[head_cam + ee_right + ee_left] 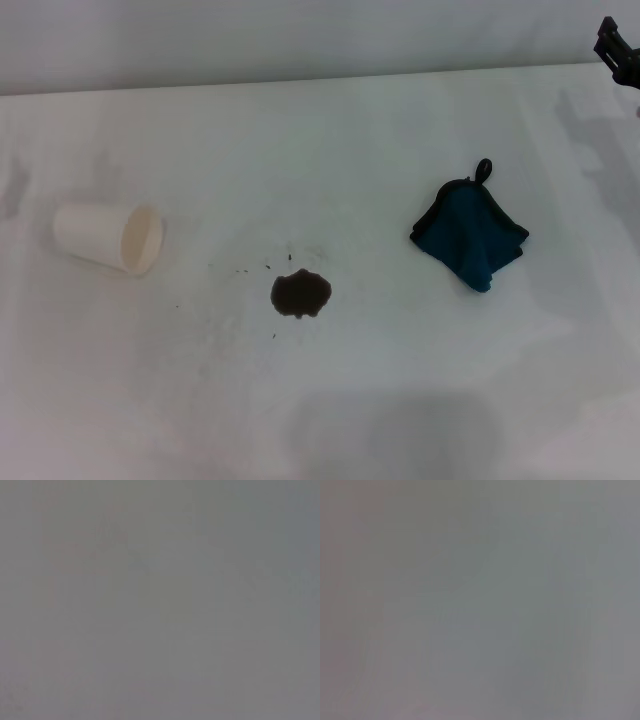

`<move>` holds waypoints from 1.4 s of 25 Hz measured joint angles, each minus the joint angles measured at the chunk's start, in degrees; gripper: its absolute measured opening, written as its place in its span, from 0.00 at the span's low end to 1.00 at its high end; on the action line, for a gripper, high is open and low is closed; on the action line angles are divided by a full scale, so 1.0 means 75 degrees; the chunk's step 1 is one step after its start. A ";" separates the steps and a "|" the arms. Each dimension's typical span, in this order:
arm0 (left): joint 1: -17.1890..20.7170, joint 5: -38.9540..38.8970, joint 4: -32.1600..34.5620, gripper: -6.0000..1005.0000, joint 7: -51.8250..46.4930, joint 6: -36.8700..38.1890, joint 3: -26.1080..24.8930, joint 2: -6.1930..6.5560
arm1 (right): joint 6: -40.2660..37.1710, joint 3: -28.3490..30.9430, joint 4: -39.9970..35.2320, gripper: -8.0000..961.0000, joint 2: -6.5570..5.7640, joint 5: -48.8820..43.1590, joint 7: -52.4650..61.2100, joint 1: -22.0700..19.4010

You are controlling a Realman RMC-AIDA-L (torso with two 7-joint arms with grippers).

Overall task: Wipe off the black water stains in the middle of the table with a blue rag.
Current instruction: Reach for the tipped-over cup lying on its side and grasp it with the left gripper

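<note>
we judge nothing wiped yet: the dark irregular blotch of black water stains (300, 294) sits on the plain white worktop (400, 400), the crumpled teal-blue rag (468, 236) lies untouched beside it, and our right hand (620, 50) waits at the far edge, grip we cannot tell.

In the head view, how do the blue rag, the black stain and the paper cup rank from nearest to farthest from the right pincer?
The right pincer shows only at the far right corner of the view.
1. The blue rag, on the right side of the table.
2. The black stain, in the middle.
3. The paper cup, lying on its side at the left.
</note>
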 joint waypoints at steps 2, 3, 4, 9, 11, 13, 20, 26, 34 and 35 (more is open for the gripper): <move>-0.0022 -0.0001 -0.0013 0.88 -0.0018 0.0019 -0.0001 -0.0002 | 0.0000 0.0000 0.0007 0.87 -0.0001 0.0006 0.0000 0.0000; -0.0026 -0.0002 -0.0013 0.88 -0.0051 0.0025 0.0001 -0.0002 | 0.0000 0.0000 0.0010 0.87 -0.0002 0.0008 0.0000 -0.0001; -0.0029 -0.0003 -0.0013 0.88 -0.0107 0.0025 0.0009 -0.0003 | 0.0000 -0.0001 0.0013 0.88 -0.0003 0.0009 0.0000 -0.0005; -0.0030 -0.0014 -0.0013 0.88 -0.0336 -0.0022 0.0003 -0.0005 | -0.0016 -0.0005 0.0013 0.88 -0.0005 0.0014 0.0005 -0.0015; -0.0024 -0.0031 -0.0012 0.88 -0.0421 -0.0053 -0.0002 -0.0006 | -0.0016 -0.0002 0.0013 0.88 -0.0005 0.0016 0.0006 -0.0020; 0.0006 -0.0071 -0.0005 0.88 -0.0573 -0.0137 -0.0063 -0.0017 | -0.0017 0.0001 0.0013 0.88 -0.0005 0.0018 0.0005 -0.0020; -0.0037 -0.0079 0.0065 0.88 -0.0811 -0.0193 -0.0109 -0.0001 | -0.0065 0.0105 0.0010 0.88 -0.0005 0.0028 0.0014 -0.0038; -0.0027 0.0953 0.0359 0.88 -0.1759 0.0026 0.0235 0.0207 | -0.0085 0.0441 0.0046 0.88 -0.0049 0.0032 0.0015 -0.0035; 0.0456 0.4292 0.1781 0.88 -0.4707 -0.0049 0.0243 0.0991 | -0.0124 0.0738 0.0041 0.88 -0.0079 0.0032 0.0013 -0.0074; 0.0470 0.4850 0.1956 0.88 -0.5213 -0.0105 0.0230 0.1130 | -0.0124 0.0738 0.0041 0.88 -0.0079 0.0032 0.0013 -0.0074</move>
